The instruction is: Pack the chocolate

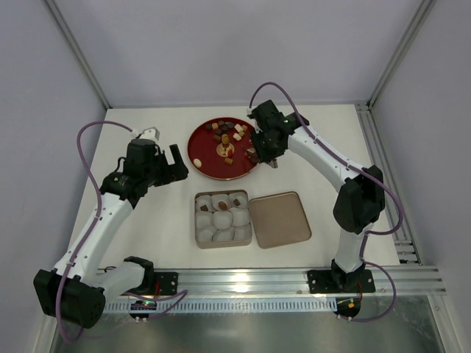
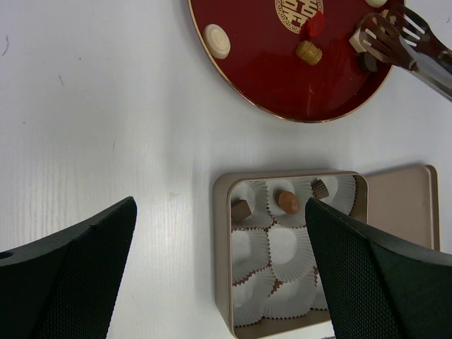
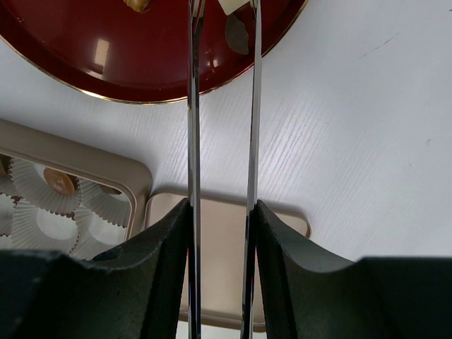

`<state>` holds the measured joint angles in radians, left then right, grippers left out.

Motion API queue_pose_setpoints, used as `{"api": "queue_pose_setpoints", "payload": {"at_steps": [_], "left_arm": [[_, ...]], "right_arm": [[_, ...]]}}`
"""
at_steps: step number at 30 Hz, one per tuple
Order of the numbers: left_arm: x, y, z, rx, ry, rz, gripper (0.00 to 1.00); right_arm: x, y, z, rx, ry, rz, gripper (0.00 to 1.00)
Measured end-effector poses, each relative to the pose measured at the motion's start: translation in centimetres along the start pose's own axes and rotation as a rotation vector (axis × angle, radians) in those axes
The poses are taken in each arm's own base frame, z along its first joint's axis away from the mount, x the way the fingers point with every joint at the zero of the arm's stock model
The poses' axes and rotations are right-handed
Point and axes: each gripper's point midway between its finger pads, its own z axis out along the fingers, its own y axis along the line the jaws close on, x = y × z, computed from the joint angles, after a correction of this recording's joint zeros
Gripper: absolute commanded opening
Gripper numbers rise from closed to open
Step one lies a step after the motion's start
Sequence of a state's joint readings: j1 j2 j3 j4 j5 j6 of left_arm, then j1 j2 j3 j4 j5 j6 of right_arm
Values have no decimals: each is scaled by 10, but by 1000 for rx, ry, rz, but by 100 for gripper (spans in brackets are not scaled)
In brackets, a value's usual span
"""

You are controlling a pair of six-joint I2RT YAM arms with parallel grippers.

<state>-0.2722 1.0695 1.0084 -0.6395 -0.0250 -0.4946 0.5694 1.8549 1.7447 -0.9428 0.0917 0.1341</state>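
Observation:
Several chocolates (image 1: 228,134) lie on a red plate (image 1: 210,165). A tan tin (image 1: 199,239) lined with white paper cups holds three chocolates in its far row, seen in the left wrist view (image 2: 287,201). My right gripper (image 1: 261,153) is over the plate's right edge, shut on thin metal tongs (image 3: 193,106). The tongs' arms stand apart, with their tips (image 2: 390,34) by a cream piece (image 2: 356,43) and a dark piece (image 2: 367,62). My left gripper (image 1: 174,163) is open and empty, left of the plate and beyond the tin's far left corner.
The tin's lid (image 1: 280,219) lies flat just right of the tin and also shows in the right wrist view (image 3: 219,240). A cream round candy (image 2: 217,40), a red one (image 2: 313,23) and a tan one (image 2: 308,51) lie on the plate (image 2: 261,63).

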Motion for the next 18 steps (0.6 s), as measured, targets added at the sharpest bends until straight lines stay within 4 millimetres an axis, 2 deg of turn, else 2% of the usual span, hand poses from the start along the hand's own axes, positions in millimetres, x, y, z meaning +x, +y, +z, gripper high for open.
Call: {"api": "queue_pose_setpoints", "payload": {"at_steps": [7,18], "left_arm": [[0,0,0,0,0,0,100],[1,0,1,-2,3,0,100]], "right_arm": [[6,0,14,8,35,-8,42],[12,-1,25,17,65,-15,42]]}}
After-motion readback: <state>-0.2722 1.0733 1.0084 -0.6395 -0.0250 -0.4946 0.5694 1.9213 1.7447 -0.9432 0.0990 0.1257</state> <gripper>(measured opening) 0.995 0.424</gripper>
